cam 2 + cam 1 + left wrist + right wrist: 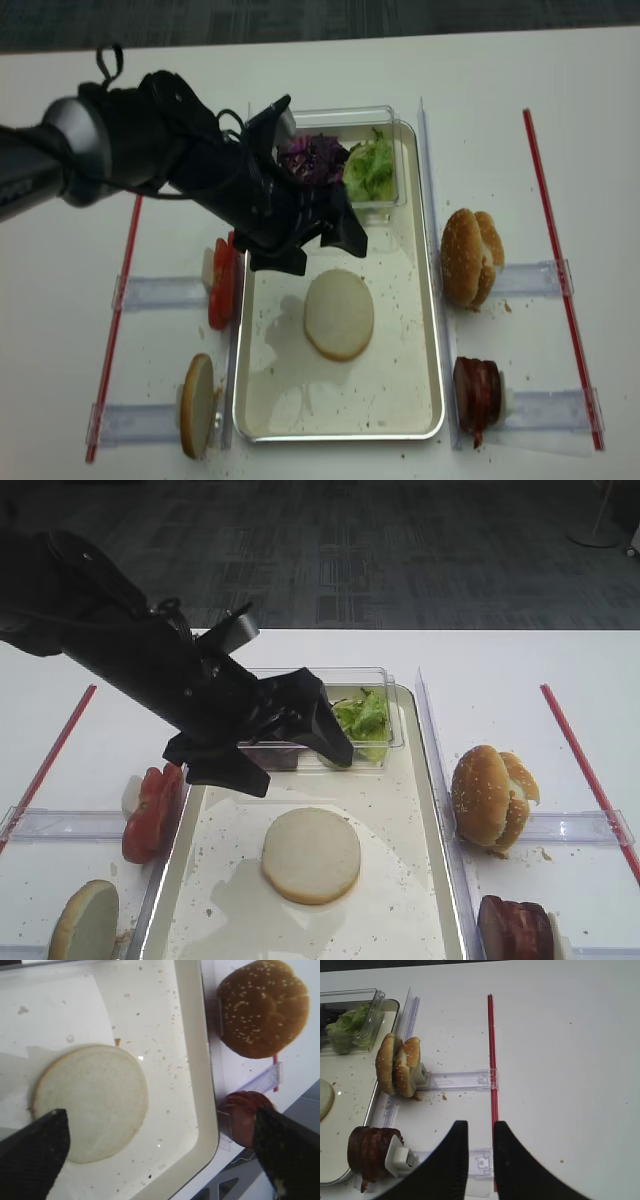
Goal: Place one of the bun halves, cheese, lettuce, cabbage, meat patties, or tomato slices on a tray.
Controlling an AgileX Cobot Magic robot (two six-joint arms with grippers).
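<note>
One bun half point(311, 855) lies cut face up on the tray point(425, 810), near its middle. The left end effector point(270, 748) hangs above the tray's far-left part with its jaws spread wide and nothing between them. In the inspector's judgement the placing step looks complete or nearly so. The next move would call for lifting clear without brushing the bun, or for reaching toward another ingredient.

The right end effector point(480, 1145) hovers over the right side of the counter, its jaws slightly parted and empty.

Hidden or unclear: the left arm covers most of the clear tub holding the cabbage point(312, 160) and part of the lettuce point(362, 718). The meat patties point(476, 390) and tomato slices point(152, 812) stand off the tray (the patties are cut off at the overhead view's near edge).
</note>
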